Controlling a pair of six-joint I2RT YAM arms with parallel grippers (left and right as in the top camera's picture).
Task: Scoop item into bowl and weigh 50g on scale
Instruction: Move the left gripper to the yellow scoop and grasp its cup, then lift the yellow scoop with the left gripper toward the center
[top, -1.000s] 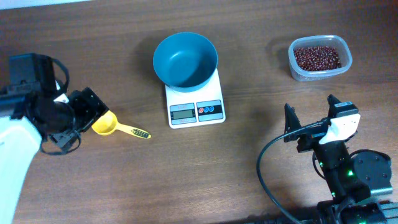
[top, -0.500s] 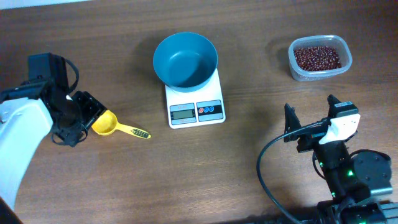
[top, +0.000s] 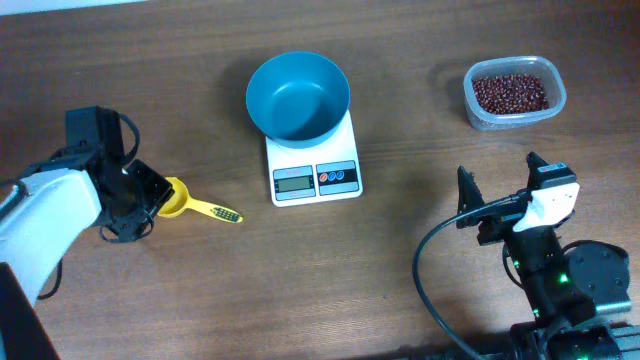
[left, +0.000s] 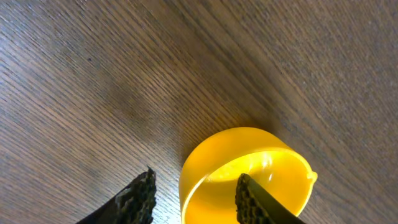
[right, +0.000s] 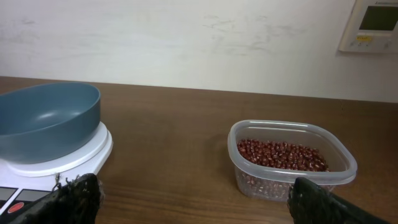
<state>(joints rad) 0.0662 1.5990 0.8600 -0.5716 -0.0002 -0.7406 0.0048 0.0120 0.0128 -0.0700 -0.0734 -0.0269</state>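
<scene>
The teal-blue bowl (top: 298, 96) stands empty on the white scale (top: 314, 178). The red-brown beans (top: 510, 92) fill a clear tub at the far right. A yellow scoop (top: 183, 201) lies left of the scale, handle pointing right. My left gripper (top: 153, 196) is open over the scoop's cup. In the left wrist view (left: 196, 200) one finger is inside the yellow cup (left: 267, 168) and one outside its wall. My right gripper (top: 497, 172) is open and empty, near the front right. Its view shows the bowl (right: 46, 118), scale (right: 74, 157) and beans (right: 280, 154) past the open gripper (right: 199, 205).
The clear plastic tub (top: 553, 100) holding the beans shows in the right wrist view (right: 292, 132) too. A pale wall with a wall-mounted panel (right: 373, 25) stands behind the table. Black cables loop by the right arm's base (top: 430, 270).
My left gripper has moved right and toward the table's front, onto the scoop's cup. The scoop, bowl, scale and right arm have not moved.
</scene>
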